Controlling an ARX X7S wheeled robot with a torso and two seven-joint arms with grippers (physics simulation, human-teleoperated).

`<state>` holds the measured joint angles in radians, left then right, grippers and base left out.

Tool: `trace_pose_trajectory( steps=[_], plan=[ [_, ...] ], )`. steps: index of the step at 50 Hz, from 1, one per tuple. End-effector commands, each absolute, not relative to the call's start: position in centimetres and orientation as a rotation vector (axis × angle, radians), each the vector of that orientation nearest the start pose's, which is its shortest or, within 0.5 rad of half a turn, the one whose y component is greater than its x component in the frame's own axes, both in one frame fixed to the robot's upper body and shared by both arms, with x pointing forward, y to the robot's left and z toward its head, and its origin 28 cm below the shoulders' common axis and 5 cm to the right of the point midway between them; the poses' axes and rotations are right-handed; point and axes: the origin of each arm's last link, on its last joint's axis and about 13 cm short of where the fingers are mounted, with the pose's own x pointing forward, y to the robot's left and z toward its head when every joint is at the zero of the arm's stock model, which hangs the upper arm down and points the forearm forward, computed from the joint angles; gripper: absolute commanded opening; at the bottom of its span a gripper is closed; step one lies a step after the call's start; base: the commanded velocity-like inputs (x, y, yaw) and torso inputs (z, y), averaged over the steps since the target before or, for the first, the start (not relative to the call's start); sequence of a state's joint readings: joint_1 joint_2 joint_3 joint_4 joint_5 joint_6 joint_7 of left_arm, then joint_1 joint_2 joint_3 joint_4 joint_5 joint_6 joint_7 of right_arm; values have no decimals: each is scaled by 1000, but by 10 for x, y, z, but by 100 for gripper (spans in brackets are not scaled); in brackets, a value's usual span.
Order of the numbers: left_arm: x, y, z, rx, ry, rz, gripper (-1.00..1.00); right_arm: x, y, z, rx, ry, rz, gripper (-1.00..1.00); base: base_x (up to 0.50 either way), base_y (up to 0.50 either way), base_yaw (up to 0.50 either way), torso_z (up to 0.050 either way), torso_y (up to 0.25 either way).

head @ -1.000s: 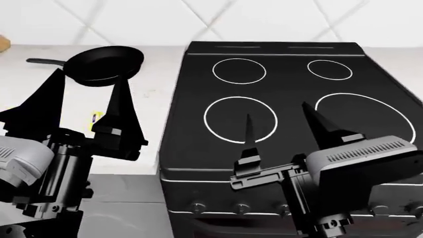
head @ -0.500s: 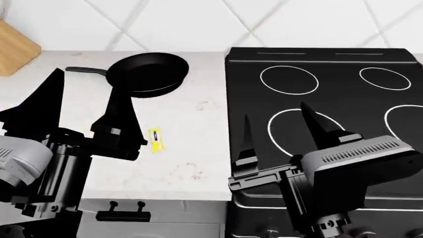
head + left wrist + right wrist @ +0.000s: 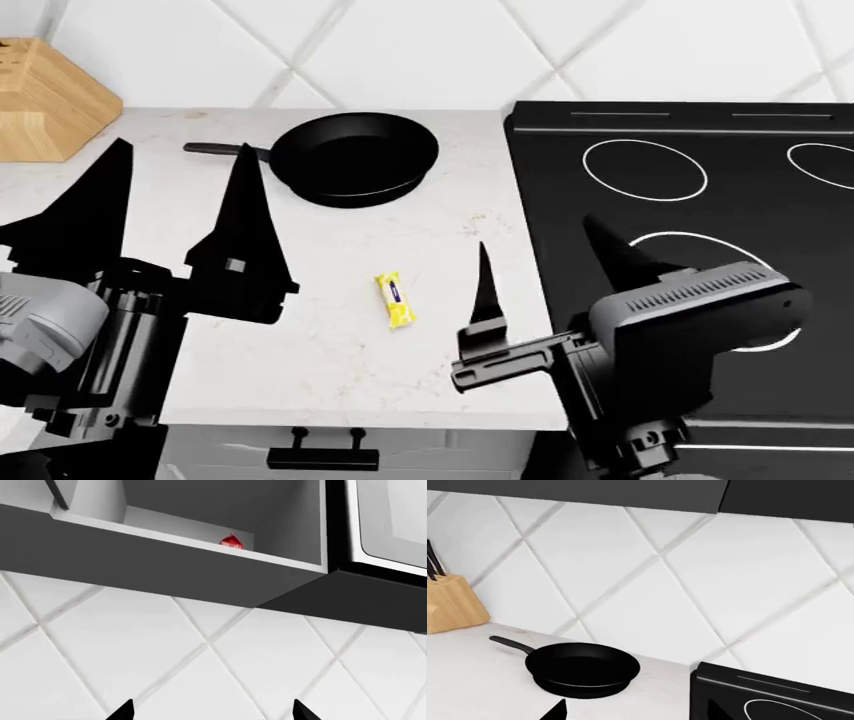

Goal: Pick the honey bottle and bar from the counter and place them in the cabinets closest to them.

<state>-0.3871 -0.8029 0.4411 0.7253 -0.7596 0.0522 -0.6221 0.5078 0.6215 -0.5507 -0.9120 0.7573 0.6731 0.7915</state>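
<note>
The bar (image 3: 394, 301) lies on the counter (image 3: 334, 360) between the left gripper (image 3: 180, 195) and right gripper (image 3: 547, 265), both released

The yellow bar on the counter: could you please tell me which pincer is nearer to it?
Right. The right pincer hangs just beside the bar, toward the stove; the left pincer is farther off, toward the knife block.

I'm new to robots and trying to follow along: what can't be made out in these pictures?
- Red object in the overhead cabinet, left wrist view: mostly hidden behind the shelf edge, unidentifiable.
- Bar label, head view: too small to read.
- Knife block: cut off by the head view's edge.
</note>
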Motion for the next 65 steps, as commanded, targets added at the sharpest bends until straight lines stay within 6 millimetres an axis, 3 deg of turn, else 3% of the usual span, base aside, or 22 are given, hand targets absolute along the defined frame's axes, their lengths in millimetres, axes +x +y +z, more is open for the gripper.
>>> trace_pose_trajectory(
  steps=[1, 16, 35, 65],
  plan=[
    [196, 224, 209, -171, -579, -221, 100, 189, -71, 187, -82, -143, 256, 100, 0, 0, 0, 0, 0],
    [197, 225, 210, -171, -581, -212, 100, 230, -53, 204, -55, 196, 410, 100, 0, 0, 0, 0, 0],
    [198, 225, 209, -171, -572, -213, 100, 268, -43, 216, -28, 366, 429, 100, 0, 0, 0, 0, 0],
    [200, 225, 208, -170, -569, -211, 100, 285, -25, 209, 32, 555, 529, 100, 0, 0, 0, 0, 0]
  ],
)
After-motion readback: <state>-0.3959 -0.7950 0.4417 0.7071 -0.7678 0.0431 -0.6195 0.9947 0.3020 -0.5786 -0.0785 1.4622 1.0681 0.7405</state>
